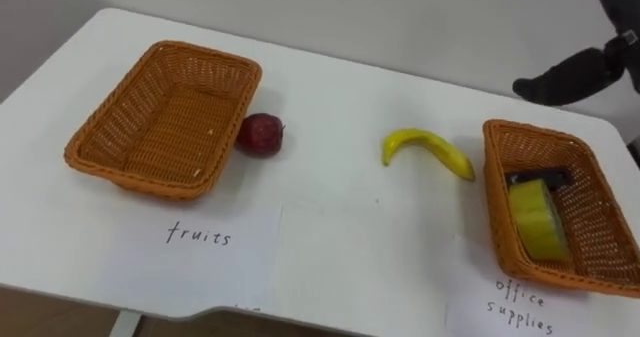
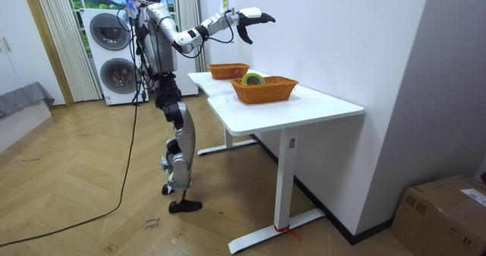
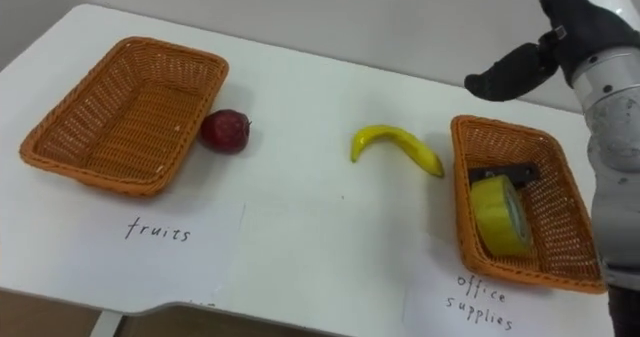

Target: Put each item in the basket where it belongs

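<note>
Hovering over table's [image 3: 320, 227] far edge, R hand [image 3: 510, 72] is empty, fingers loose, just beyond office-supplies basket [image 3: 460, 187] w/ yellow tape roll [image 3: 498, 215]. Banana [image 3: 395, 139] lies nearer than hand, to its left; apple [image 3: 226, 130] well apart, beside fruits basket [image 3: 130, 107].

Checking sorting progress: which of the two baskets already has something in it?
The right basket, above the office supplies label: a yellow tape roll and a dark item lie inside. The left basket has only a red fruit beside it.
</note>
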Controlling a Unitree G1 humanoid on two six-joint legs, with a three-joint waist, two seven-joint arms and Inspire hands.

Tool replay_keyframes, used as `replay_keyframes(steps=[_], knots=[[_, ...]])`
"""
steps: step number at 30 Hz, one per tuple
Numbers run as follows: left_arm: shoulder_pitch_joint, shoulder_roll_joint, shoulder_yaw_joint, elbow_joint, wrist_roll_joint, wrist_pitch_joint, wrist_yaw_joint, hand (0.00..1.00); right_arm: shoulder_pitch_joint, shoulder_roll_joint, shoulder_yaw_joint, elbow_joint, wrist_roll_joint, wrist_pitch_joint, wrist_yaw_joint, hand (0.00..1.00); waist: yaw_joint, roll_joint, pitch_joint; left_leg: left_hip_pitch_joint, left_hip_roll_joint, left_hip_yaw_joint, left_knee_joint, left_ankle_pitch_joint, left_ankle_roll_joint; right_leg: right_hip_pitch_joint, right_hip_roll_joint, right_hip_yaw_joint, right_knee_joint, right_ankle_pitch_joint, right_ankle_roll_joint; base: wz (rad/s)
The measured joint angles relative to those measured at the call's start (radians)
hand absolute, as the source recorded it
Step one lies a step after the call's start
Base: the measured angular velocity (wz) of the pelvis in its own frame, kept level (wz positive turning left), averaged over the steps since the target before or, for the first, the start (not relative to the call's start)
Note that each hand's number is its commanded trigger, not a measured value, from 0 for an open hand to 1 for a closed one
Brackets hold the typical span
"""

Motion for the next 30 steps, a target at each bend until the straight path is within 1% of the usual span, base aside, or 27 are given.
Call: replay_keyframes(steps=[2, 5, 9, 13, 16, 18, 20, 23, 24, 27, 30], knots=[[0.004, 0.002, -0.001, 0.006, 0.003, 0.001, -0.001, 0.00, -0.001, 0.000, 0.007, 0.012, 0.003, -0.008, -0.001, 0.00, 0.007, -0.003, 0.0013, -0.004, -0.001, -0.011, 0.001, 0.000, 0.000, 0.005, -0.001, -0.011, -0.005, 0.000, 0.000, 0.12], [0.016, 0.003, -0.001, 0.006, 0.022, 0.005, -0.001, 0.00, -0.016, 0.000, 0.041, 0.064, 0.003, -0.008, -0.002, 0.00, 0.009, -0.002, 0.0027, -0.005, -0.001, -0.023, 0.003, 0.000, 0.000, 0.010, -0.002, -0.020, -0.006, 0.001, 0.000, 0.12], [0.021, 0.005, -0.001, 0.006, 0.049, 0.005, -0.001, 0.00, -0.019, 0.000, 0.079, 0.103, -0.003, -0.008, -0.002, 0.00, 0.016, -0.003, 0.0052, -0.007, 0.000, -0.025, 0.002, 0.000, 0.000, 0.008, -0.001, -0.022, -0.006, 0.001, 0.000, 0.02], [0.020, 0.009, -0.001, 0.005, 0.049, 0.005, 0.000, 0.00, -0.019, 0.000, 0.106, 0.137, -0.003, -0.010, -0.001, 0.00, 0.019, -0.010, 0.0082, -0.012, -0.001, -0.029, 0.004, 0.000, 0.000, 0.006, -0.002, -0.029, -0.007, 0.001, 0.000, 0.03], [0.015, 0.016, -0.001, 0.008, 0.051, 0.004, 0.001, 0.00, -0.019, 0.000, 0.110, 0.159, -0.007, -0.010, -0.001, 0.00, 0.021, -0.014, 0.0110, -0.014, -0.003, -0.047, 0.005, 0.000, 0.000, 0.013, -0.004, -0.046, -0.009, 0.001, 0.000, 0.14], [0.014, 0.016, -0.001, 0.007, 0.070, 0.004, 0.002, 0.00, -0.019, 0.000, 0.110, 0.165, -0.021, -0.010, -0.001, 0.00, 0.030, -0.014, 0.0111, -0.013, -0.004, -0.049, 0.005, 0.000, 0.000, 0.015, -0.004, -0.047, -0.009, 0.000, 0.000, 0.08], [0.013, 0.016, -0.001, 0.008, 0.087, 0.007, 0.001, 0.00, -0.019, 0.000, 0.113, 0.177, -0.026, -0.011, -0.001, 0.00, 0.043, -0.016, 0.0111, -0.014, -0.011, -0.054, 0.005, 0.000, 0.000, 0.018, -0.004, -0.053, -0.013, 0.000, 0.001, 0.05], [0.012, 0.016, -0.001, 0.010, 0.090, 0.008, 0.002, 0.00, -0.019, 0.000, 0.128, 0.192, -0.034, -0.010, -0.001, 0.00, 0.061, -0.019, 0.0104, -0.019, -0.012, -0.057, 0.005, 0.001, -0.001, 0.019, -0.004, -0.057, -0.023, 0.000, 0.000, 0.02], [0.012, 0.016, -0.001, 0.010, 0.090, 0.009, 0.002, 0.00, -0.019, 0.000, 0.134, 0.193, -0.040, -0.010, -0.001, 0.00, 0.062, -0.019, 0.0104, -0.020, -0.012, -0.058, 0.005, 0.001, -0.001, 0.019, -0.004, -0.059, -0.024, 0.000, 0.000, 0.07], [0.012, 0.018, 0.000, 0.009, 0.088, 0.016, 0.002, 0.00, -0.018, 0.000, 0.174, 0.197, -0.050, -0.009, -0.001, 0.00, 0.066, -0.021, 0.0088, -0.025, -0.013, -0.072, 0.006, 0.002, -0.003, 0.019, -0.004, -0.071, -0.025, 0.001, 0.000, 0.12], [0.007, 0.021, -0.004, 0.008, 0.088, 0.016, 0.011, 0.00, -0.019, -0.004, 0.239, 0.244, -0.050, -0.011, 0.000, 0.00, 0.076, -0.030, 0.0044, -0.033, -0.012, -0.079, 0.008, 0.003, -0.004, 0.017, -0.004, -0.080, -0.026, 0.001, 0.000, 0.09]])
